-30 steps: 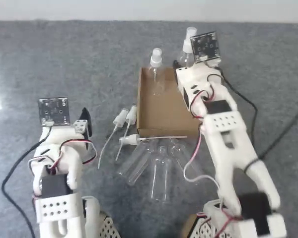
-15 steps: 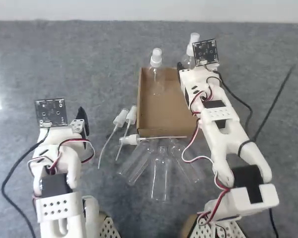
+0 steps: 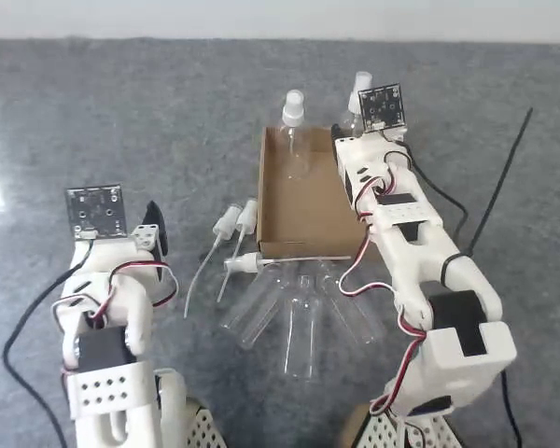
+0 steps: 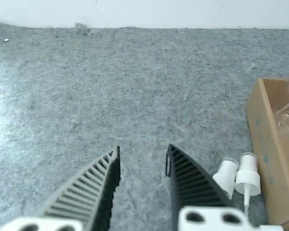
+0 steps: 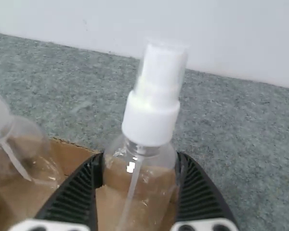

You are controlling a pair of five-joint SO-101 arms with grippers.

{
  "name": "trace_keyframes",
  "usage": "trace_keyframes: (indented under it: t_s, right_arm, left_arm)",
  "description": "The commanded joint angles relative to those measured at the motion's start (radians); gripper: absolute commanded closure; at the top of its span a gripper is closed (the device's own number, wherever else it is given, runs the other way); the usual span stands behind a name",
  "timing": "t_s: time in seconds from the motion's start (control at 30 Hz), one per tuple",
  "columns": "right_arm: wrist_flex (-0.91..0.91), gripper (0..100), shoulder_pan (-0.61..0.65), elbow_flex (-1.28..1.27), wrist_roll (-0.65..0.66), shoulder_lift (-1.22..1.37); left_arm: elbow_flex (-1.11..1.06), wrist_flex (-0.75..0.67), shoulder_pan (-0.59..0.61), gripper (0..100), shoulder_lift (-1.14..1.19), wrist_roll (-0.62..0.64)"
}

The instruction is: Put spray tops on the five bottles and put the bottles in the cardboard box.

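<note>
Three uncapped clear plastic bottles (image 3: 301, 317) lie nearest on the grey worktop (image 3: 121, 112), the left gripper (image 4: 143, 149) standing apart near loose white spray tops (image 3: 235, 220); farther off, the right gripper (image 5: 139, 163) clamps a capped clear bottle (image 5: 149, 120) at the brown cardboard box (image 3: 303, 215)'s far corner, where release over the wall could topple it outside

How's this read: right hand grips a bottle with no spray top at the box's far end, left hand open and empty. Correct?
Not quite. The bottle in the right hand has a white spray top on it, as the right wrist view shows. The rest holds: it is at the far end of the box, and the left hand is open and empty.
</note>
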State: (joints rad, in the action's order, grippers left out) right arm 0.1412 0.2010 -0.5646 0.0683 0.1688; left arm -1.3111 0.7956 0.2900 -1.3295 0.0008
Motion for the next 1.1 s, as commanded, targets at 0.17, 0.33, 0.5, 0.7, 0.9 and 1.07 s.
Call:
trace_keyframes:
  t_s: [0.17, 0.33, 0.5, 0.7, 0.9, 1.07]
  right_arm:
    - [0.021, 99.1, -0.001, -0.005, 0.015, -0.010]
    - [0.021, 99.1, 0.001, -0.005, 0.015, -0.010]
    - [0.021, 99.1, 0.001, -0.005, 0.017, -0.010]
    - [0.022, 91.9, 0.001, -0.005, 0.017, -0.010]
    - [0.019, 81.7, 0.001, -0.005, 0.017, -0.010]
    - [0.016, 78.4, 0.001, -0.005, 0.017, -0.010]
  left_arm:
    - [0.007, -0.026, -0.002, 86, 0.006, -0.009]
    - [0.005, -0.026, -0.002, 86, 0.006, -0.009]
    - [0.005, -0.025, -0.002, 86, 0.006, -0.009]
    - [0.005, -0.025, -0.002, 86, 0.006, -0.009]
    - [0.005, -0.026, -0.002, 86, 0.006, -0.009]
    - [0.005, -0.026, -0.002, 86, 0.006, -0.009]
